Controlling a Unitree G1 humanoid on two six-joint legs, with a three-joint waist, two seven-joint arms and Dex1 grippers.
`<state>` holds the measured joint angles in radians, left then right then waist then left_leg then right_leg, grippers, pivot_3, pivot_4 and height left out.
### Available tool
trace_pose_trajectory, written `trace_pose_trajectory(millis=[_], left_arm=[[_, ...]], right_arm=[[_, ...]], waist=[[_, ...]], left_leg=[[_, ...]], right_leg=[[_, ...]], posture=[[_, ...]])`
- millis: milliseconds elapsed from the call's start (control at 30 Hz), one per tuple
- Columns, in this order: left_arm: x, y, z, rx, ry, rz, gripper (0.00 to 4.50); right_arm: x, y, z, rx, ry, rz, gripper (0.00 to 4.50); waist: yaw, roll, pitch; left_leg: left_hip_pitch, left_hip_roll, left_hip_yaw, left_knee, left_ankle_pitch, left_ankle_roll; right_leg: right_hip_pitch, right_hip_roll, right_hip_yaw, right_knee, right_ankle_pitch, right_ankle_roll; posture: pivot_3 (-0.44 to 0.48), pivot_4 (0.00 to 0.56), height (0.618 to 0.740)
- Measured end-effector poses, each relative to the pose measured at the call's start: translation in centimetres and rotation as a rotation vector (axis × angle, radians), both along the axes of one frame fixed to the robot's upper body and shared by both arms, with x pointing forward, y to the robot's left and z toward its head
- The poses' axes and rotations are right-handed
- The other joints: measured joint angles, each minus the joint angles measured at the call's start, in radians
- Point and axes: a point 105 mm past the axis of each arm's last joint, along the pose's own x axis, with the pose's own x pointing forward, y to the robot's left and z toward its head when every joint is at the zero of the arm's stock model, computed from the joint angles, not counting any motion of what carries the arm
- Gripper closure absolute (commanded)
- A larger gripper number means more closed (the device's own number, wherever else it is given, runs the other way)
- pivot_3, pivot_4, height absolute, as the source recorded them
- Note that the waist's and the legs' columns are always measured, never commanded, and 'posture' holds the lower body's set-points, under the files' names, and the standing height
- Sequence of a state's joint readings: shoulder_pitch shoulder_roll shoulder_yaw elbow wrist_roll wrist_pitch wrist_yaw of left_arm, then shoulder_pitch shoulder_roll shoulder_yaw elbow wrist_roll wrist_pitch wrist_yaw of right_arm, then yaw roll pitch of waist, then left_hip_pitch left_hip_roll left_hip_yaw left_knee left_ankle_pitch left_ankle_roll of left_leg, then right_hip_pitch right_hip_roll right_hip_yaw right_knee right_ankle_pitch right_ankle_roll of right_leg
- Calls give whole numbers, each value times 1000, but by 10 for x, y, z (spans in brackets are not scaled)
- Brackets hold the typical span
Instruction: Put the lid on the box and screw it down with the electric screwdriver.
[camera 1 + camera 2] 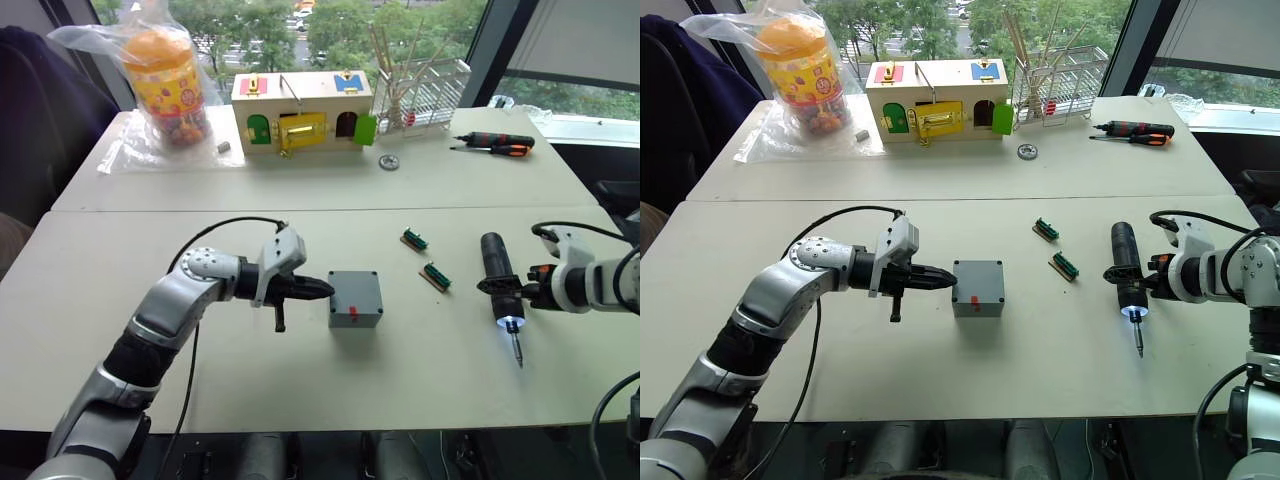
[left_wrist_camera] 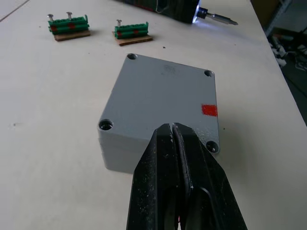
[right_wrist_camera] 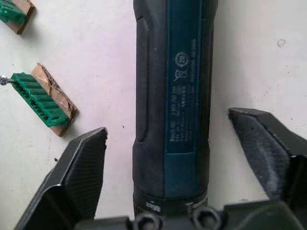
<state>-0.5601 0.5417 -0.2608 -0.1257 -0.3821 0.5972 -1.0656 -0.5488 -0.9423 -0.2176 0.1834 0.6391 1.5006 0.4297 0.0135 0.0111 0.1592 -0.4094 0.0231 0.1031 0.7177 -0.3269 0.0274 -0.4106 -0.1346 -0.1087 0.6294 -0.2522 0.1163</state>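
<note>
The grey box (image 1: 356, 319) stands mid-table with the flat lid (image 2: 163, 91) resting on top of it, a seam showing between them and screw holes at the lid's corners. A small red mark sits near one edge. My left gripper (image 1: 325, 290) is shut, and its tips (image 2: 172, 128) reach the box's left edge at lid height. To the right, the electric screwdriver (image 1: 497, 265) lies on the table with its tip light (image 1: 512, 323) on and its bit pointing toward me. My right gripper (image 3: 168, 124) is open, with a finger (image 3: 81, 167) on each side of the driver's body and gaps between.
Two green terminal strips on cardboard (image 1: 415, 239) (image 1: 436, 275) lie between the box and the driver. On the far table stand a wooden box with coloured doors (image 1: 300, 112), a bagged jar (image 1: 165, 85), a wire rack (image 1: 425, 95) and hand screwdrivers (image 1: 495, 143).
</note>
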Motion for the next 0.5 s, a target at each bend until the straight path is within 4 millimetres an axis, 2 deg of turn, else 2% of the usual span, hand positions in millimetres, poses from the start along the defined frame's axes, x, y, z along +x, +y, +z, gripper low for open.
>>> trace_pose_trajectory(millis=[100, 200, 300, 367, 433, 500], left_arm=[[14, 10, 10, -26, -41, 81, 4500], [18, 16, 13, -34, -49, 115, 4500], [18, 28, 9, -13, -29, 155, 4500], [18, 33, 6, 3, -17, 167, 4500], [16, 41, 0, 32, 2, 176, 4500], [13, 44, -7, 66, 21, 168, 4500]], right_arm=[[6, -3, 2, -65, -64, 18, 64], [14, 3, 21, -95, -185, 83, 64], [23, 25, 67, -113, -440, 218, 64], [17, 48, 91, -132, -577, 356, 64], [-2, 82, 89, -141, -617, 565, 64], [-25, 113, 63, -115, -548, 759, 64]], waist=[[-1, 0, 0], [-2, 1, 0], [-4, 1, 0], [-1, 0, 1], [1, 0, 0], [3, -1, 1]], left_leg=[[0, 0, 0, -1, 0, 0], [0, 0, 1, -2, 0, 0], [0, 1, 1, -2, 0, 0], [0, 1, 0, -2, 0, 0], [0, 1, -2, -2, 0, -1], [0, 0, -2, -1, 0, -1]], right_leg=[[-1, 0, 0, 0, 0, 0], [-1, 0, 0, 0, 0, 0], [-2, 1, 0, 0, 0, 0], [-1, 1, 0, 0, 0, 0], [1, 1, -3, 0, 0, 0], [1, 0, -3, -1, 0, 0]], posture=[[0, 150, 711], [0, 150, 711], [0, 150, 711], [0, 150, 711], [0, 150, 711], [0, 150, 711]])
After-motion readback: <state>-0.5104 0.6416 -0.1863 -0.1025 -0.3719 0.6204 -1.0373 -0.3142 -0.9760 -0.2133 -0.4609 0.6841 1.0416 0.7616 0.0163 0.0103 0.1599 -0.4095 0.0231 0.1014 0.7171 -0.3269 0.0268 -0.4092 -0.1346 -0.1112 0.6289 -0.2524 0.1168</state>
